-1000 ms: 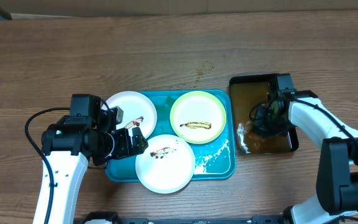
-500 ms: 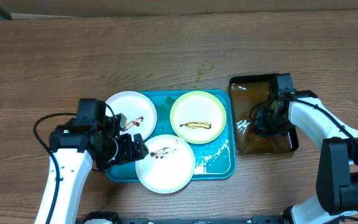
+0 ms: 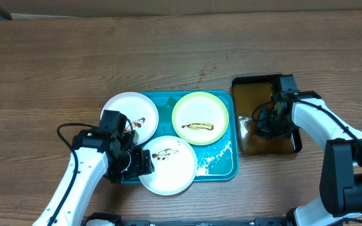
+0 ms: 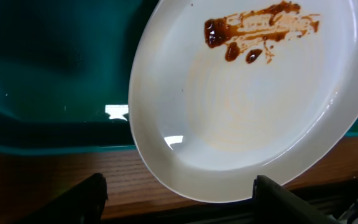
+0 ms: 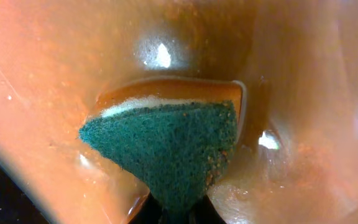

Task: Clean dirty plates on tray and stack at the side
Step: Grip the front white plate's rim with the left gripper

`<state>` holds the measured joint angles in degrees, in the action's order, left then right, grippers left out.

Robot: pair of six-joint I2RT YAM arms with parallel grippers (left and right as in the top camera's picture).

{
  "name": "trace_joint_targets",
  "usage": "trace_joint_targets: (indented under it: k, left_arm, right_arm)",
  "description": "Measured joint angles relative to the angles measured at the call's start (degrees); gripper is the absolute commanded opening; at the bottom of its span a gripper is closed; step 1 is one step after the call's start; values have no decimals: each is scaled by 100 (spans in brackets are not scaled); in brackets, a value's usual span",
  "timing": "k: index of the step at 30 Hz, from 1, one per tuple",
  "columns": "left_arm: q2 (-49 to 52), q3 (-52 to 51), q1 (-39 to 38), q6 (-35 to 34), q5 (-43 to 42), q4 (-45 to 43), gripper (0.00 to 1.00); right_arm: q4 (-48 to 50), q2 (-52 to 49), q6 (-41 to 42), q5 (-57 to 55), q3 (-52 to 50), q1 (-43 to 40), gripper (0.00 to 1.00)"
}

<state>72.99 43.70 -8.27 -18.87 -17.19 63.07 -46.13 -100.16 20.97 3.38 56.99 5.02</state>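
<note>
Three plates lie on the turquoise tray [image 3: 229,171]: a white one [image 3: 128,108] at the back left, a pale green one [image 3: 200,118] at the back right, and a white one [image 3: 171,166] at the front, all smeared with brown sauce. My left gripper [image 3: 139,164] stands open at the front plate's left rim. In the left wrist view its dark fingers [image 4: 91,194] straddle that plate's [image 4: 247,118] near edge without pinching it. My right gripper [image 3: 270,123] is shut on a green sponge [image 5: 166,149] dipped in brown water.
The black tray [image 3: 266,83] of brownish water stands right of the turquoise tray. White foam [image 3: 222,156] lies in the turquoise tray's front right corner. Bare wooden table [image 3: 168,56] stretches behind and to the left.
My left arm has moved right and forward, bringing its gripper to the front white plate's rim, and its jaws have narrowed a little. The right arm has stayed put.
</note>
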Motion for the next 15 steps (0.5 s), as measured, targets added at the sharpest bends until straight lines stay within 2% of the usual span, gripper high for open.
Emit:
trace_joint_targets:
  k: [7,12,15]
  left_arm:
    - [544,-7,-173,-315,302,-308,72]
    - [968,-7,-302,-483,374,-627,42]
    - [1145,-7,-299,-531,400,-654,30]
  right_arm:
    - [-50,0,2,-22,2,2,4]
    - [-61,0,0,-33,2,0,4]
    - [-90,0,0,-39,2,0,4]
